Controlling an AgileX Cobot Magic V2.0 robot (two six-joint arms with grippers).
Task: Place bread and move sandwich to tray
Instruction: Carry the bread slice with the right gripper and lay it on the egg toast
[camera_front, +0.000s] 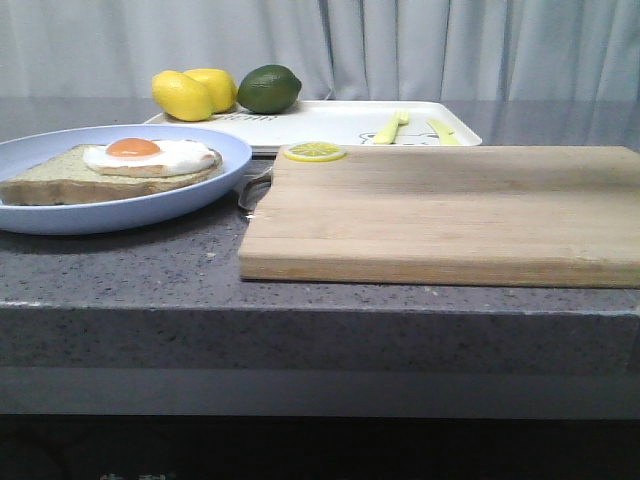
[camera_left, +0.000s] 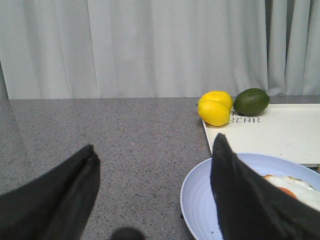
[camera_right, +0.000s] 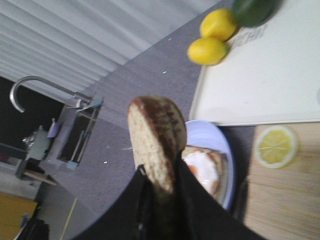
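Front cam sits low at the surface (camera_front: 150, 270) edge, looking across the cutting board (camera_front: 440, 215) toward the curtain (camera_front: 400, 45). Left wrist cam hovers low near the plate (camera_left: 200, 200), facing the same curtain. Right wrist cam looks down from higher up. All three catch the lemons (camera_front: 195, 93) and tray (camera_front: 330, 125).

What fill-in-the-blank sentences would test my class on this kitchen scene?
1. The right gripper is shut on the ____.
2. The fried egg lies on bread on the light blue ____.
3. The lemon slice lies on the wooden ____.
4. Both lemons sit beside a green ____.

Missing words: bread; plate; cutting board; avocado
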